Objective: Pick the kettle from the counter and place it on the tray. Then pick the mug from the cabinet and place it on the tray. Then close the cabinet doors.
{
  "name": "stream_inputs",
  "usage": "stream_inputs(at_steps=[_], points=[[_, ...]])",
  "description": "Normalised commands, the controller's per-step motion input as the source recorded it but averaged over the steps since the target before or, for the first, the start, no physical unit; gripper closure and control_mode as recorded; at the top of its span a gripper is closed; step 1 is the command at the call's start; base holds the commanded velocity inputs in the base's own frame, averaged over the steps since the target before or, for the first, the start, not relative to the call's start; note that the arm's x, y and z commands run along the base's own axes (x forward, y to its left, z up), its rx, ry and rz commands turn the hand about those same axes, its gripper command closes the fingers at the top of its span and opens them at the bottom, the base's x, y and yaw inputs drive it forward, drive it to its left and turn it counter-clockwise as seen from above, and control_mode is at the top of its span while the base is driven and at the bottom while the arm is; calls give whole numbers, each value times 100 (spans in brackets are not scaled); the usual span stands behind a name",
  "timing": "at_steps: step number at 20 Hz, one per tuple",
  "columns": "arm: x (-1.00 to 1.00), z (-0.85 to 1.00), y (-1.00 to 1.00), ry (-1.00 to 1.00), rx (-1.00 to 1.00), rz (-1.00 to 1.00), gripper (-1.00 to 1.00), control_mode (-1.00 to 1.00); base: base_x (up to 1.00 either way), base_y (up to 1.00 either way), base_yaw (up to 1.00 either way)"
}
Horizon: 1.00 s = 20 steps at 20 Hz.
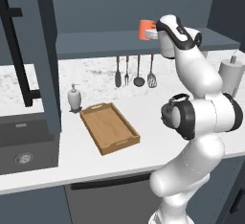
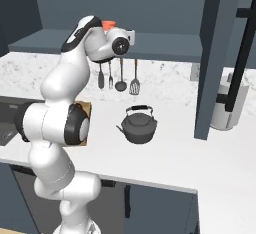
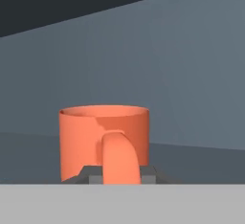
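On the counter [image 1: 143, 156] the tray [image 1: 109, 127] lies bare at the left, the kettle [image 2: 138, 124] sits further right. Up on the cabinet [image 1: 95, 43] shelf stands the mug [image 3: 103, 139], upright, its loop handle clenched between the claw [image 3: 120, 175] fingertips.

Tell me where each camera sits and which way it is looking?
Left base view: behind the arm on its left, looking down over the counter at the tray; the white arm rises at lower right.
Right base view: behind on its right, facing the kettle; the arm rises at lower left.
Hand view: on the hand, facing the mug, gripper shut on its handle.
Both base views share the mug on the cabinet shelf.
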Motion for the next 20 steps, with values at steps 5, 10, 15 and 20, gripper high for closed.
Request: stream_inputs(at_steps=[5,10,15,20], points=[[-10,0,0,0,0,0,100,-100,0,0,0],[-36,0,0,-7,0,0,100,-100,0,0,0],[-47,0,4,-5,0,0,100,-100,0,0,0],[-73,0,13,-6,0,0,100,-100,0,0,0]])
